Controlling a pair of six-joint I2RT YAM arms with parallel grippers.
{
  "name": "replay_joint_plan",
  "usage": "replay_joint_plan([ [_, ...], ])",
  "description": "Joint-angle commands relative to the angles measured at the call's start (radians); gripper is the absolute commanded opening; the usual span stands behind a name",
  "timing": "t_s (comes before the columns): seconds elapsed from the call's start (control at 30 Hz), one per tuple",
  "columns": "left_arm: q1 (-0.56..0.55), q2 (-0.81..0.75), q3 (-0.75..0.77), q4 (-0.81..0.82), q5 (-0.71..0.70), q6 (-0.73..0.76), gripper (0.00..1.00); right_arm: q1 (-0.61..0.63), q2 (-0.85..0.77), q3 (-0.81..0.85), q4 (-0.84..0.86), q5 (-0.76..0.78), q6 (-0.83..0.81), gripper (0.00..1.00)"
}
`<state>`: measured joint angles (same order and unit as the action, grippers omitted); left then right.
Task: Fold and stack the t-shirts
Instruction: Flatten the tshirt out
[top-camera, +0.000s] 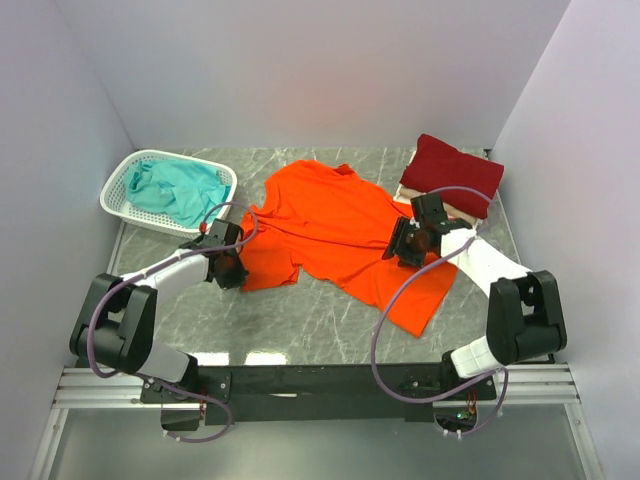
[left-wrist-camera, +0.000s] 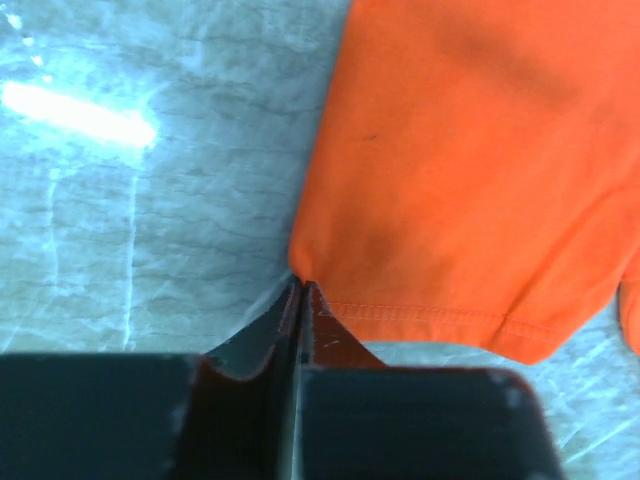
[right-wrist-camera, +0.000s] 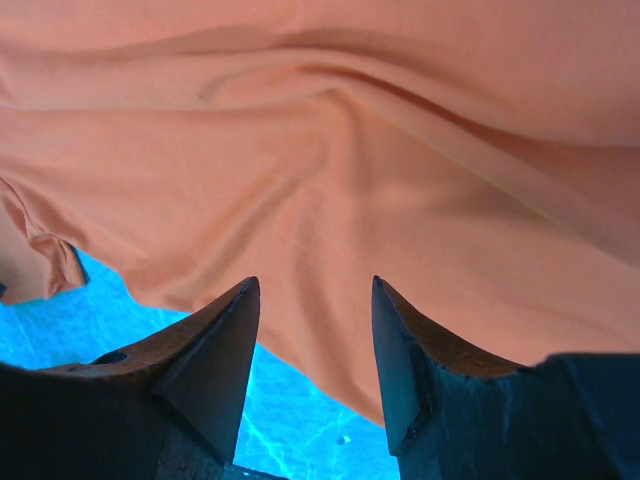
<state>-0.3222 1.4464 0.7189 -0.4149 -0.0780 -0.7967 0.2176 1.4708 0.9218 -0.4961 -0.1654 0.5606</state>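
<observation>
A bright orange short-sleeved cloth t-shirt (top-camera: 340, 235) lies spread across the middle of the grey marble-patterned table (top-camera: 300, 320). It is unfolded and creased, with its neckline toward 12 o'clock and its body running down toward 5 o'clock. One sleeve reaches out toward 9 o'clock, and its stitched hem shows clearly in the left wrist view (left-wrist-camera: 450, 200).

The left end effector (top-camera: 232, 262) sits at that sleeve's corner. Its fingers (left-wrist-camera: 285, 330) are pressed together with no gap, and the corner of the orange cloth is caught at their tips. The right end effector (top-camera: 408, 245) hangs over the shirt's side at about 3 o'clock. Its fingers (right-wrist-camera: 225, 340) stand apart, hold nothing, and have orange cloth spread beyond them.

A folded dark red cloth t-shirt (top-camera: 450, 172) rests at 2 o'clock, close to the right wall. A cream-white layer of cloth (top-camera: 412, 192) peeks out from under its near edge.

Bare table runs along the whole near edge from 7 to 5 o'clock, and there is more between the orange sleeve and the left wall. The shirt's lower corner ends near the table's near-right edge.

A white plastic lattice basket (top-camera: 118, 185) stands at 10 o'clock in the far-left corner. A crumpled teal cloth t-shirt (top-camera: 180, 192) is inside it.
</observation>
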Motion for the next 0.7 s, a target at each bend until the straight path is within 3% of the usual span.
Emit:
replay_joint_plan([
  [0.0,-0.006,0.006,-0.035,-0.002,0.044,-0.010,0.01,0.002,-0.079,-0.034,-0.025,0.029,0.015,0.56],
  [0.23,0.003,-0.092,0.054,-0.073,0.021,-0.024,0.01,0.072,-0.191,-0.182,-0.099,0.102,0.093,0.53],
  [0.67,0.120,-0.225,0.108,-0.160,0.040,0.024,0.01,0.203,-0.355,-0.268,-0.369,0.291,0.277,0.49],
])
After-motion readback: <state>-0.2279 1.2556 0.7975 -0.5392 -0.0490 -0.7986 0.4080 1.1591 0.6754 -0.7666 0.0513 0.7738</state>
